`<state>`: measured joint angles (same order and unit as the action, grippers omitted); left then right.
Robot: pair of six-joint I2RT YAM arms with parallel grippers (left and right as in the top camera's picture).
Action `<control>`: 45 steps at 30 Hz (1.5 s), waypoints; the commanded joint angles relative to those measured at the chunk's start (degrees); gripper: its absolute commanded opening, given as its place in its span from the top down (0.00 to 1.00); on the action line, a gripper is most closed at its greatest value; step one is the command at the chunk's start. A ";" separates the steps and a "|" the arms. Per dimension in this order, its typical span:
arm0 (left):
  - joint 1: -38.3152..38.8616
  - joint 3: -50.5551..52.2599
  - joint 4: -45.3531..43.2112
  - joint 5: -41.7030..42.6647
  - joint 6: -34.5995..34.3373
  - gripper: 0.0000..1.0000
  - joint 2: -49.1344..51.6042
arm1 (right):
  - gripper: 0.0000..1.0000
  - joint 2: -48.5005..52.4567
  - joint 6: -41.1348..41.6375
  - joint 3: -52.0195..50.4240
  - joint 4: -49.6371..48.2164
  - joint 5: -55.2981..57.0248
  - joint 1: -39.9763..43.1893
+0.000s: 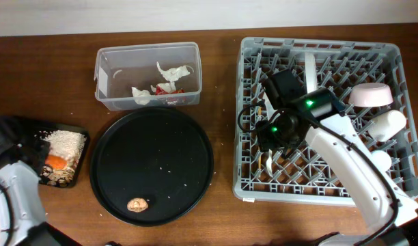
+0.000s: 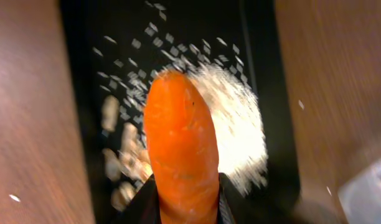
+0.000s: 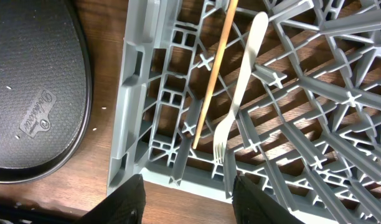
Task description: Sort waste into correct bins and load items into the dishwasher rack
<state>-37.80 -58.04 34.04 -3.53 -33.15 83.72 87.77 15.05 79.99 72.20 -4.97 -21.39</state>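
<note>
Faintly, an unreadable script logo (image 3: 33, 118) marks the round tray (image 3: 28, 56); left fingers (image 2: 141, 208) pinch carrot (image 2: 178, 155), right fingers (image 3: 129, 200) spread.

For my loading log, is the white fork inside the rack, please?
Inside: the fork lies flat within the rack, beside a chopstick.

On the bench (image 1: 223, 102), the rack (image 1: 277, 193) sits right, the tub (image 1: 147, 49) back-left, the round tray (image 1: 154, 150) before it, the shallow tray (image 1: 85, 154) far left. Scraps (image 1: 169, 72) lie in the tub, 1 lump (image 1: 138, 204) on the round tray, crumbs (image 1: 64, 142) in the shallow tray, the carrot (image 2: 178, 155) over it. The fork (image 3: 240, 93) and chopstick (image 3: 214, 74) lie side by side in the rack.
</note>
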 commanded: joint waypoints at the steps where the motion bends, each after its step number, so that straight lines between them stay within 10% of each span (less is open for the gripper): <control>1: -2.29 -1.09 -0.42 -1.92 1.09 0.79 4.50 | 0.50 -0.20 0.04 0.44 0.28 0.70 0.42; 14: -1.81 -1.09 9.88 5.31 0.46 0.97 11.08 | 0.50 -0.20 0.04 0.44 0.22 0.72 0.42; 36: -5.99 -3.50 15.47 3.23 0.44 0.95 11.08 | 0.50 -0.20 0.04 0.44 0.04 0.72 0.42; 45: -10.84 -3.50 15.26 3.67 -0.26 0.42 11.10 | 0.50 -0.20 0.04 0.44 0.11 0.72 0.42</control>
<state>-48.51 -60.31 49.30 -0.19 -33.43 94.67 87.77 14.96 79.99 72.23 -4.97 -21.39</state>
